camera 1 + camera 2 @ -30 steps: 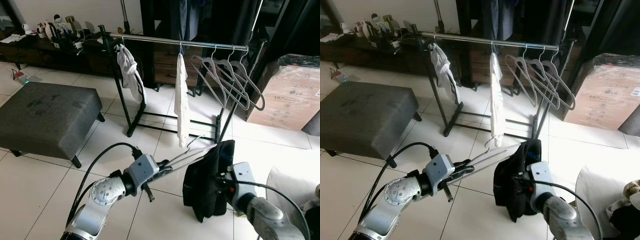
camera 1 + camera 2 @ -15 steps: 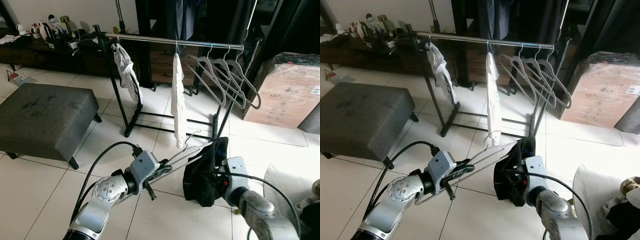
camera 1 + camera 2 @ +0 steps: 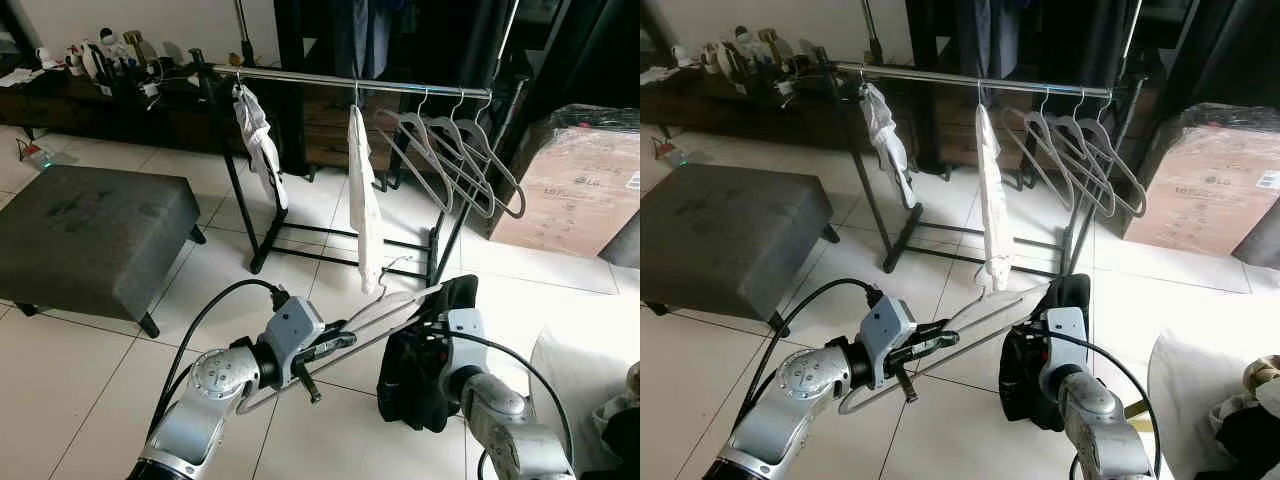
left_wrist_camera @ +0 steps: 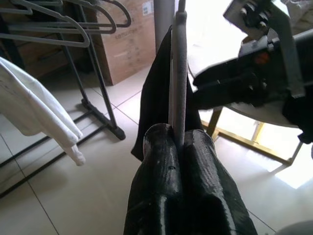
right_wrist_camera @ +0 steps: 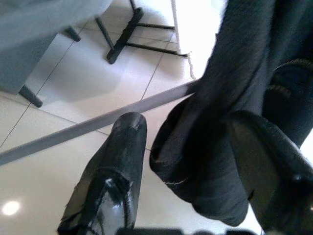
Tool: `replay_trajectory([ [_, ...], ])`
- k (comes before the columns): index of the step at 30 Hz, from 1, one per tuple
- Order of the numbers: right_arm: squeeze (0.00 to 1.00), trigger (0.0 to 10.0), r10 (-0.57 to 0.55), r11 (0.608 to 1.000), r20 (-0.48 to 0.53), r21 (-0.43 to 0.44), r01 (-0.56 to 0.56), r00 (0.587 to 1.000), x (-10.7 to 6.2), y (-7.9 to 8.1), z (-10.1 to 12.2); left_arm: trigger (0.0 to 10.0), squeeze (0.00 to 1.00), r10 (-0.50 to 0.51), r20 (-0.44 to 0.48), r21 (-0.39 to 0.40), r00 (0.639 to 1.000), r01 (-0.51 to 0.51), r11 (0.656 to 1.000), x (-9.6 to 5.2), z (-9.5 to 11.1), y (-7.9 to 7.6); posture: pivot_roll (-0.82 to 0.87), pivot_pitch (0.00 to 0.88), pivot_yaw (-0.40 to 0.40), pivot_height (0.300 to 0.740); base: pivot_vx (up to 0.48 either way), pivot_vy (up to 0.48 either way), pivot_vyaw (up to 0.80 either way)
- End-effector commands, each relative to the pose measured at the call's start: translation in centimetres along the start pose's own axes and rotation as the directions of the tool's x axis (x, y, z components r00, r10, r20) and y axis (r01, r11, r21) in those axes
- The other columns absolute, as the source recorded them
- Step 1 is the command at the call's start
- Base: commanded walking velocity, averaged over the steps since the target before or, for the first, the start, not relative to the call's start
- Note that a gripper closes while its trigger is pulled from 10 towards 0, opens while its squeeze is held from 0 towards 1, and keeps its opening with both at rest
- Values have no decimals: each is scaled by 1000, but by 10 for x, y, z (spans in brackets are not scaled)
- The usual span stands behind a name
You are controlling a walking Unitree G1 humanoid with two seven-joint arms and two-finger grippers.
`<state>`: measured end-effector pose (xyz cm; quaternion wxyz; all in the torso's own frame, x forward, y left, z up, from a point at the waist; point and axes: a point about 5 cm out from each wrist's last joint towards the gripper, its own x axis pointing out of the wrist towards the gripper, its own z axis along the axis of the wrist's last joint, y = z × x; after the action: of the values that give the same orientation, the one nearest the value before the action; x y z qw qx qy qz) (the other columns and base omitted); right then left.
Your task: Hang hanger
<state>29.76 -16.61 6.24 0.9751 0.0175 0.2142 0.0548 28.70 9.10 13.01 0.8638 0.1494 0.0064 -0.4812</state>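
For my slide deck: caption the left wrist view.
Left gripper clamps a grey hanger draped with a black garment.

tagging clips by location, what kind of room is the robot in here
Most likely a living area of a home used for drying clothes: a freestanding clothes rack with hung garments and empty grey hangers, a grey ottoman on the tiled floor, and a cluttered low cabinet behind.

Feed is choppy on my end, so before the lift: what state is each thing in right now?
left gripper: shut on the grey hanger
right gripper: open, black garment between its fingers
grey hanger: held off the rail, tilted
black garment: draped on the held hanger
clothes rail: standing; two white garments and three bare hangers hanging
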Motion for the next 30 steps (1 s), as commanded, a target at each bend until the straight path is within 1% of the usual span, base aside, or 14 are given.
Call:
replay_trajectory([
  [1,0,10000,-41,999,18,18,41,999,2,-4,0,10000,0,-20,70,19,997,19,1000,1,16,-1,-70,157,29,740,0,0,0],
  [5,0,10000,-49,998,35,30,48,998,3,-5,1,10000,0,-22,70,18,997,21,1000,1,17,-1,-70,157,30,740,0,0,0],
  [7,0,10000,-57,997,59,50,54,997,4,-5,4,10000,0,-26,71,17,997,25,1000,1,17,-2,-68,158,32,740,0,0,0],
  [16,0,10000,-73,996,86,58,69,994,11,-3,7,10000,0,-33,72,15,997,32,999,1,19,-2,-65,162,33,740,0,0,0],
  [19,0,10000,-108,994,85,42,105,991,12,-7,6,10000,0,-32,72,15,997,31,999,1,19,-2,-62,163,33,740,0,0,0],
  [27,0,10000,-196,980,106,60,191,975,14,-19,10,10000,0,-33,71,13,997,33,999,1,19,-2,-60,168,33,740,0,0,0],
  [29,0,10000,-236,971,121,73,229,964,13,-25,12,10000,0,-34,70,12,997,33,999,0,19,-3,-61,170,33,740,0,0,0],
  [30,0,10000,-236,971,121,73,229,964,13,-25,12,10000,0,-34,70,12,997,33,999,0,19,-3,-61,170,33,740,0,0,0],
])
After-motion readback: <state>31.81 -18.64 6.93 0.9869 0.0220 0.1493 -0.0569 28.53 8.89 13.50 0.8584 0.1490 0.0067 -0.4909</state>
